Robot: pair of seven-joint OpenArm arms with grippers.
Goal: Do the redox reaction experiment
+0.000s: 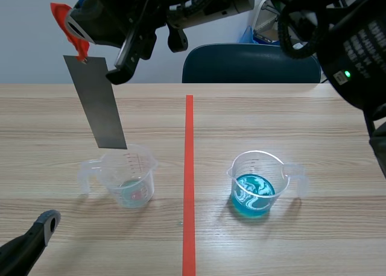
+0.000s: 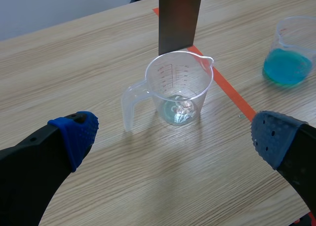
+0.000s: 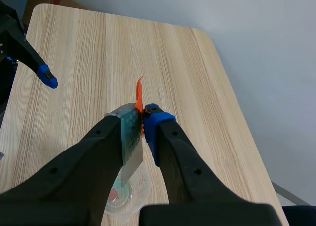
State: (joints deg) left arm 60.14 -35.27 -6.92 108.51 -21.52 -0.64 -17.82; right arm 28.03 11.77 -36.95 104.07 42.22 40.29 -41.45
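Right end effector (image 3: 141, 119) around metal strip (image 1: 96, 104)

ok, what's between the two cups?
Only the tape line on bare table; no object stands between the clear cup and the blue-liquid cup. Scene view shows it. The strip hangs above the clear cup, not between them.

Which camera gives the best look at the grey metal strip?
The scene view: the whole metal strip hangs over the clear cup. The left wrist view shows only its lower end; the right wrist view sees it foreshortened, clamped in the right gripper.
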